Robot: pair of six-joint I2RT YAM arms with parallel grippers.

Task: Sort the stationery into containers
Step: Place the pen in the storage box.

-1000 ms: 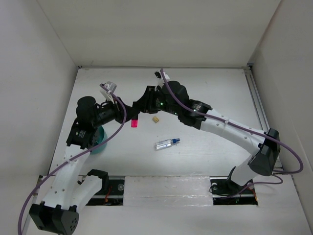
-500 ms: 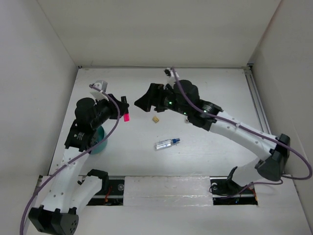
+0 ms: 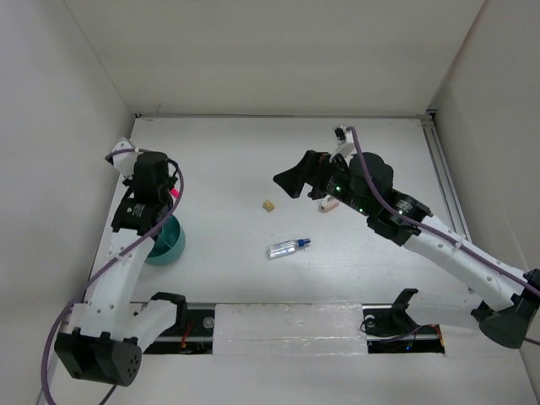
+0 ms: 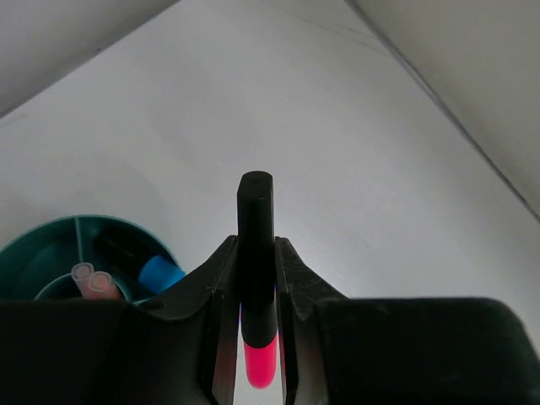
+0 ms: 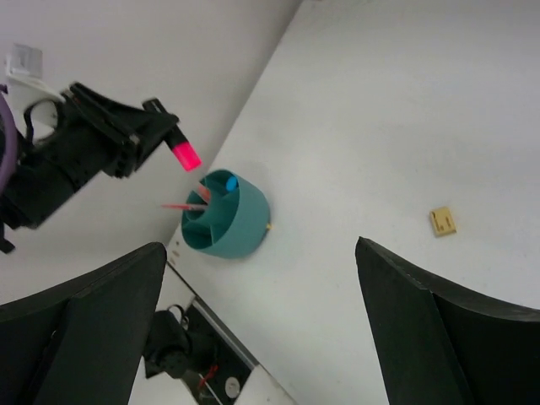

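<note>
The left gripper is clamped narrowly on a short black marker, its two fingers pressing the barrel's flat sides, with the black tip showing above the grip and the pink end below it. From the right wrist view that pink end juts out of the gripper on the side facing the teal cup, which sits lower and off to the right there. From the left wrist view the cup lies down and to the left of the marker, not yet under it. So the drop turns on carrying the marker sideways over the rim, probably pink end first, and the left arm is plainly the nearer one.

The right gripper is spread wide with nothing in it, hanging well apart from the cup over the tabletop.

The marker looks matte, flattened in section and square-ended. The cup is smooth plastic, round, split by inner walls, and already holds thin orange pencils. Out on the tabletop lie a small blocky eraser and a clear blue-capped bottle, whose round barrel may roll
</note>
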